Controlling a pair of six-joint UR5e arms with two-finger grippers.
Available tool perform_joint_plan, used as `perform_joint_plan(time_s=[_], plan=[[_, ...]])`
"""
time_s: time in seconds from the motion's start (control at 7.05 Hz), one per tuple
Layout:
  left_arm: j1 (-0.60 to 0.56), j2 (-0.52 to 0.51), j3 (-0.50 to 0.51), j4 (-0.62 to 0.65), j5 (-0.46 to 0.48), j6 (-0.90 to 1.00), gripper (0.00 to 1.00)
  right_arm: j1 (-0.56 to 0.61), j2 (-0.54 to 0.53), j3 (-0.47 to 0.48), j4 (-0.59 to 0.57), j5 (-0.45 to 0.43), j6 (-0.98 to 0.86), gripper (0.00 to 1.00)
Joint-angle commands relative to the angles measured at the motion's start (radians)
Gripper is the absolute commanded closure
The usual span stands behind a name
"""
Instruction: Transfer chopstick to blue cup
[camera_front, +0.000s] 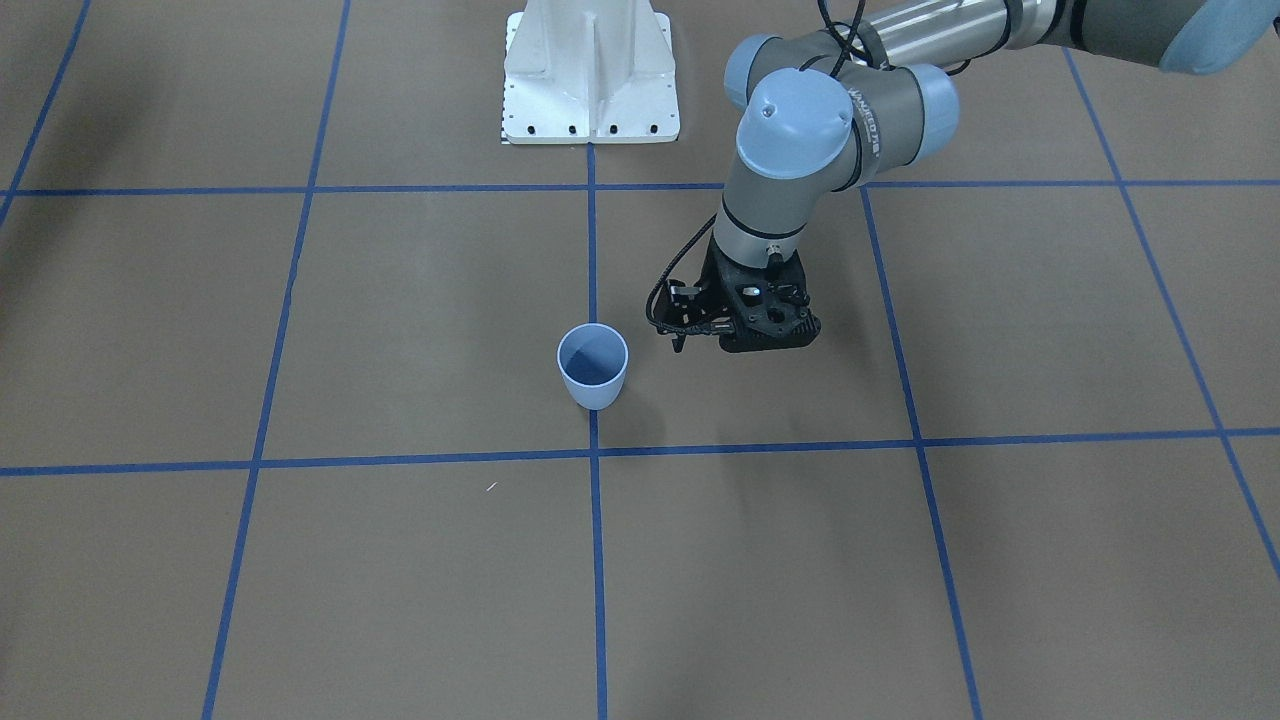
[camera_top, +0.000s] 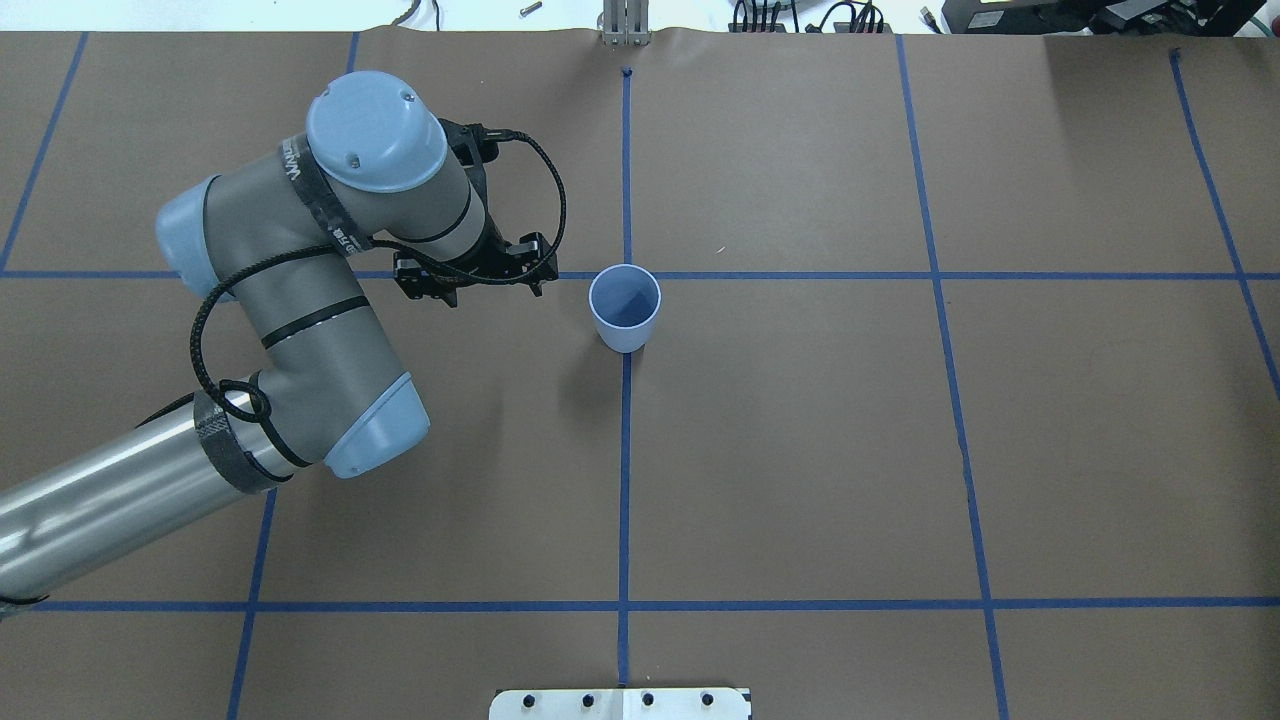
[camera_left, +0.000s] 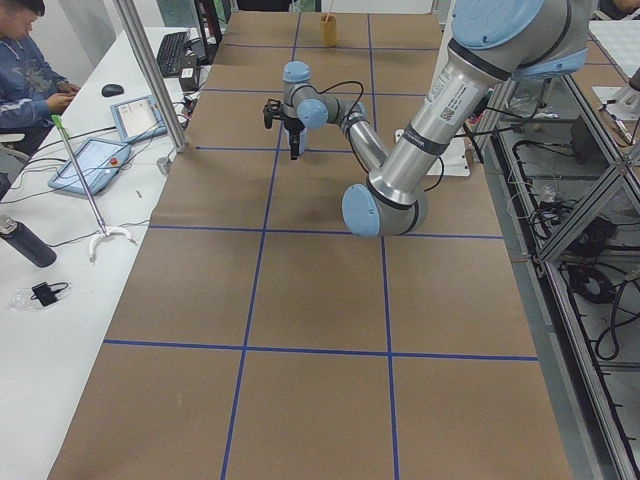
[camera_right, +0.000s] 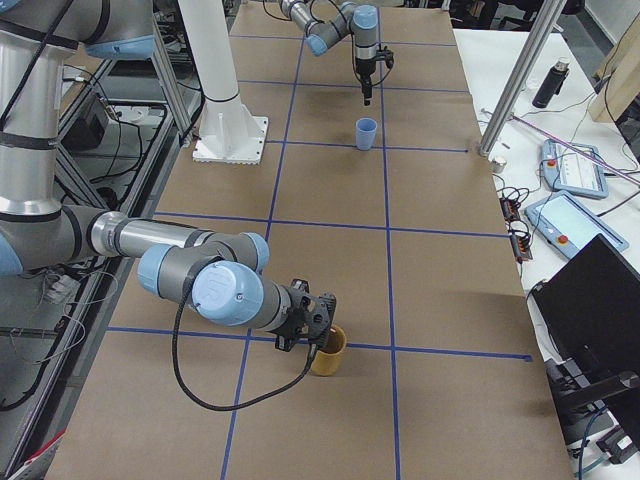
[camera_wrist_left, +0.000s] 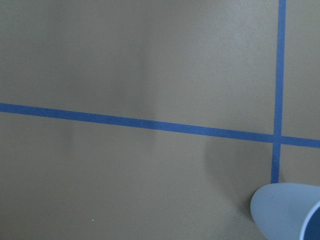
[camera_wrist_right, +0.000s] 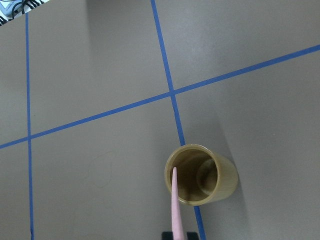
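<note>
The pale blue cup (camera_front: 593, 372) stands upright and holds nothing, on a blue tape line near the table's middle (camera_top: 625, 305). My left gripper (camera_front: 745, 335) points down at the table just beside the cup, on the robot's left of it; its fingers are open below the wrist. The cup's side shows in the left wrist view's bottom right corner (camera_wrist_left: 287, 210). At the table's far right end, my right gripper (camera_right: 314, 325) hangs over a bamboo cup (camera_right: 328, 350). It is shut on a pale pink chopstick (camera_wrist_right: 175, 207), whose tip sits in the bamboo cup's mouth (camera_wrist_right: 227, 175).
The brown paper table is marked with a grid of blue tape lines (camera_top: 625, 480). The white robot base (camera_front: 590, 75) stands at the table's robot side. Operators' tablets and a metal post (camera_right: 520, 80) stand on the side bench beyond the cup.
</note>
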Motion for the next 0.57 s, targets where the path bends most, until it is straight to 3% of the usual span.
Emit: perform_joint_plan(time_s=[0.0,0.14,0.43], plan=[[0.000,0.008,0.029,-0.042,0.000,0.000,0.03,0.015,-0.005,0.035,-0.029,-0.015,-0.008,1.00],[0.000,0.008,0.029,-0.042,-0.003,0.000,0.03,0.017,-0.003,0.071,-0.041,-0.018,-0.008,1.00],[0.000,0.008,0.029,-0.042,-0.003,0.000,0.03,0.018,0.006,0.184,-0.175,-0.048,-0.008,1.00]])
